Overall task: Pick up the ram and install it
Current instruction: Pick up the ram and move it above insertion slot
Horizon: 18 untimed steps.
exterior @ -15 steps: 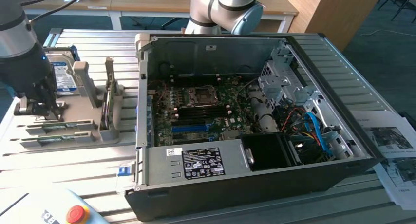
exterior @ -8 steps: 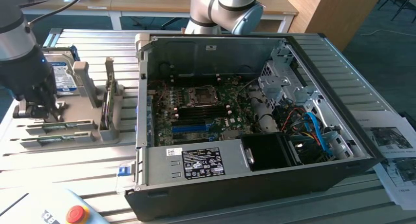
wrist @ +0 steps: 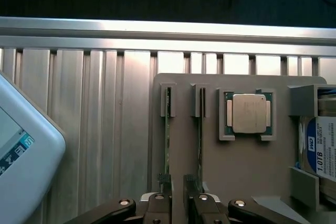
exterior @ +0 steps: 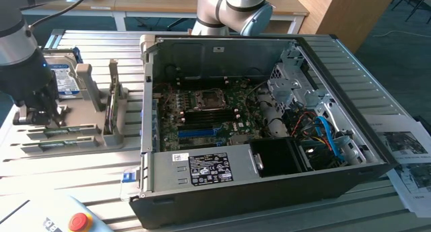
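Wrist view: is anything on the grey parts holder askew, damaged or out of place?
Nothing stands out. Both ram sticks stand straight on edge in their slots, the processor sits square in its recess, and the hard drive rests in its bracket on the holder.

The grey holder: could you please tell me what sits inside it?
Two ram sticks on edge in slots, a processor, a hard drive. The pincer covers one end of each stick.
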{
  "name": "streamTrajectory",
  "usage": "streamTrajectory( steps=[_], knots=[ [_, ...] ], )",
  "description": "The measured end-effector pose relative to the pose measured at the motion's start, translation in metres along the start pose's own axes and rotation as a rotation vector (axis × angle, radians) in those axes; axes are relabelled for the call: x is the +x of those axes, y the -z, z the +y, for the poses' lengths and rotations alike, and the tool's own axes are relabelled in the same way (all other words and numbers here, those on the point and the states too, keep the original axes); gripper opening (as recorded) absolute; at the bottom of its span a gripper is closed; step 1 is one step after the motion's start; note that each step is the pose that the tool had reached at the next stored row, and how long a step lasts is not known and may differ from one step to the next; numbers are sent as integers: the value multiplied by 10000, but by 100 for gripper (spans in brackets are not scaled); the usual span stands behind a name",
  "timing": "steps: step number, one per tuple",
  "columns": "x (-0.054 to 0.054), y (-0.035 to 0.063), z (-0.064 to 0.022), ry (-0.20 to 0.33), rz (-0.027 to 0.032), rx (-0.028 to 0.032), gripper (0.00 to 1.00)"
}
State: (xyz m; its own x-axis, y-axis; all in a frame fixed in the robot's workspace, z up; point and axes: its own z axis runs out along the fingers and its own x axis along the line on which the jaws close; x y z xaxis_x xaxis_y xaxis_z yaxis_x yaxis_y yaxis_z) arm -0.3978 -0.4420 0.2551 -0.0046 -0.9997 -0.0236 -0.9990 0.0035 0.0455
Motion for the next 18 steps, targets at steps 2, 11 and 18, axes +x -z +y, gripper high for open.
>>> streamTrajectory(
  steps=[2,11,18],
  knots=[
    [17,-23,-1,-1,0,0,24],
    [83,-140,-7,-1,0,1,24],
    [133,-235,-11,0,0,0,24]
  ],
)
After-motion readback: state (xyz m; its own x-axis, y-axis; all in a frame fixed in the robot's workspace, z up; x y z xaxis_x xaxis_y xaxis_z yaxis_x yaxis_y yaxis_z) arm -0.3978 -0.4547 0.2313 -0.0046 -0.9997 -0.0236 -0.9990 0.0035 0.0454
